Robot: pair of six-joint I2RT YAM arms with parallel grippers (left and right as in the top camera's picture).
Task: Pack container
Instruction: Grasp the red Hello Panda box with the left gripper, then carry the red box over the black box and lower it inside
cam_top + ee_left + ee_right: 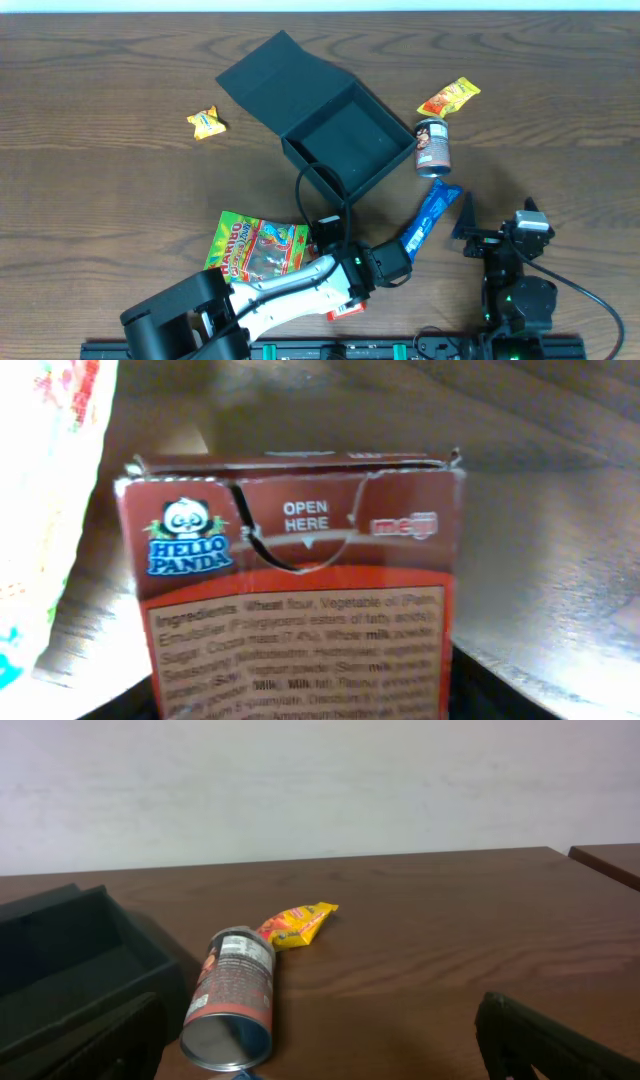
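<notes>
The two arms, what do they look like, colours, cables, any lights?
The left arm has a white link between black joints, with a black cable looping off it. The right arm is all black, with a small green light; its fingers are black too.

A small can is laid on its side on the wooden bench, near a yellow-orange packet. A blue wrapper, a gummy bag and a small yellow packet are spread elsewhere.
</notes>
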